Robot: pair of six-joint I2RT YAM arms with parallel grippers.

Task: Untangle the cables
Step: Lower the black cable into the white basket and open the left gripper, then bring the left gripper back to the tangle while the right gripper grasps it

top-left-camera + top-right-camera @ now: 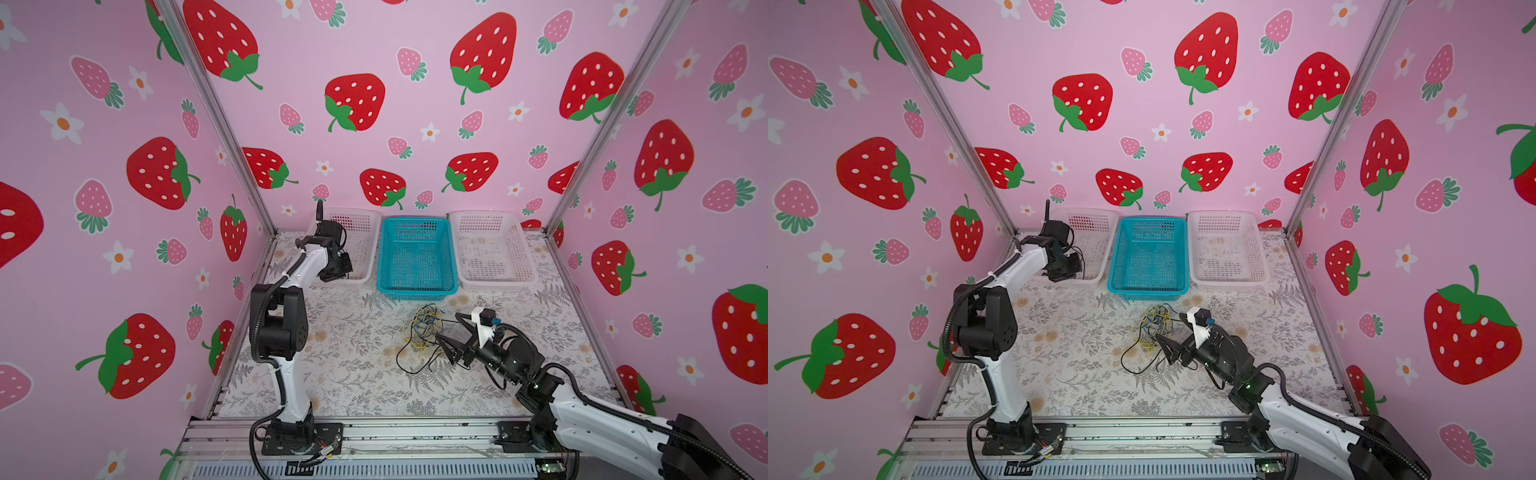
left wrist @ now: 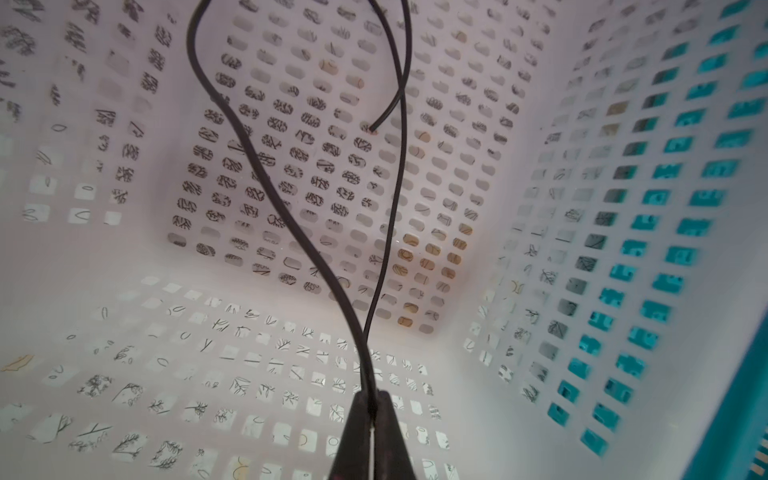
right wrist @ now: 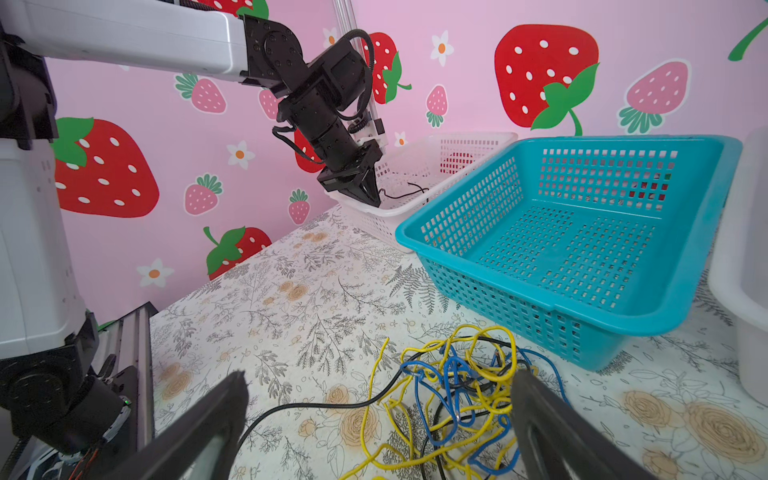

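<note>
Sorting seems the aim: left fingers (image 2: 357,440) pinch a black cable (image 2: 264,174) inside the white basket (image 2: 124,270); right fingers (image 3: 548,428) gape beside the tangle (image 3: 453,386) on the desk (image 3: 291,299), ready for another.

The walls (image 1: 374,37) were pink, printed with red and pale pink strawberries, green leaves and white flowers with orange centres. The table cover (image 1: 353,374) was off-white with grey ferns and tan roses. The middle basket (image 1: 415,219) was teal. The left basket (image 1: 365,224) and right basket (image 1: 490,216) were white, and all three were pierced with grids of holes. The cables (image 1: 422,328) were yellow, blue and black, and a black cable (image 2: 264,174) showed against white mesh. The left arm (image 1: 309,259) and right arm (image 1: 590,415) had white shells and black joints. The left gripper (image 2: 374,440) and right gripper (image 3: 380,376) were black.
</note>
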